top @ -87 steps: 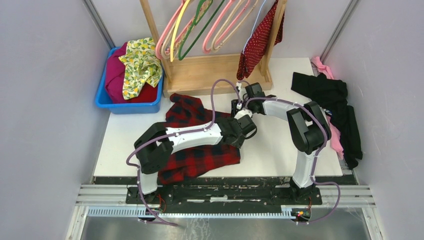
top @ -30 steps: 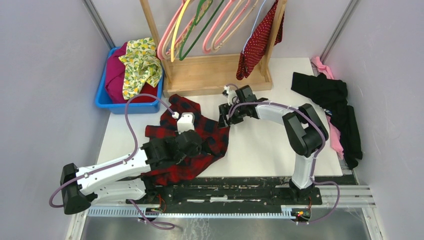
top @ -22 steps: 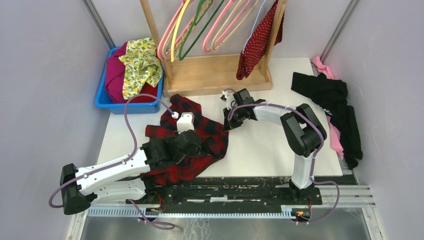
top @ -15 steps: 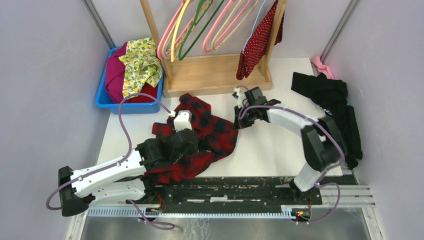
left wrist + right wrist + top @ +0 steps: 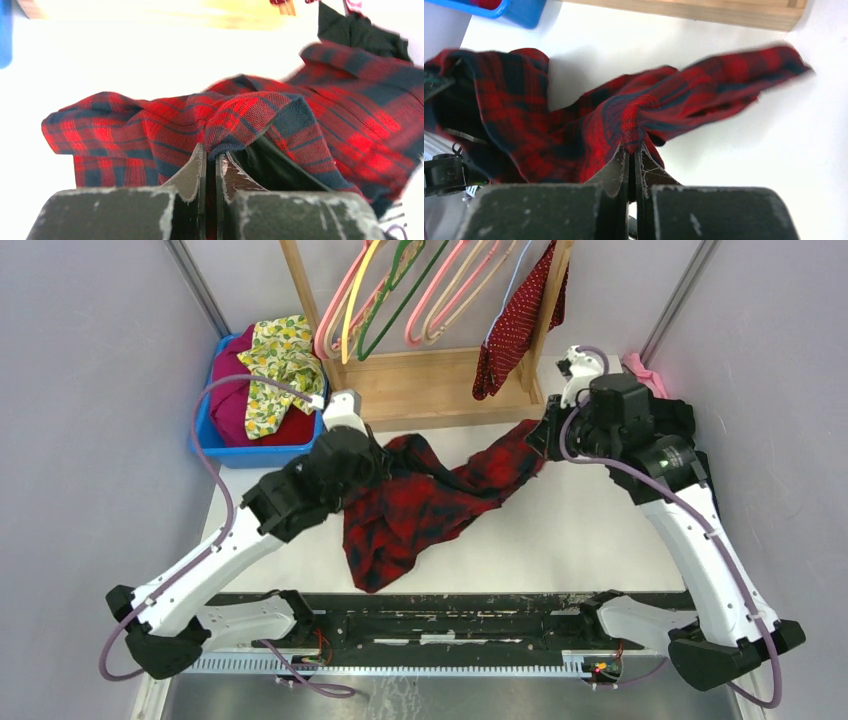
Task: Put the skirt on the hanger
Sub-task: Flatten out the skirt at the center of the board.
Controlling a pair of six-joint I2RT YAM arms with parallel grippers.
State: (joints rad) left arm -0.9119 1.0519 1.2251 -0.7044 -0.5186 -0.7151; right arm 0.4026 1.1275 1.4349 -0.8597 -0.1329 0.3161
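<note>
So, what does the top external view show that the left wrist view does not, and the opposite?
Only top external: the polka-dot skirt hanging at the wooden rack, most of the blue bin, and the right gripper holding the far end of the plaid garment. Only left wrist: the left gripper seen closely, shut on a plaid fold. Both: the plaid garment, the wooden rack and the black clothes.
</note>
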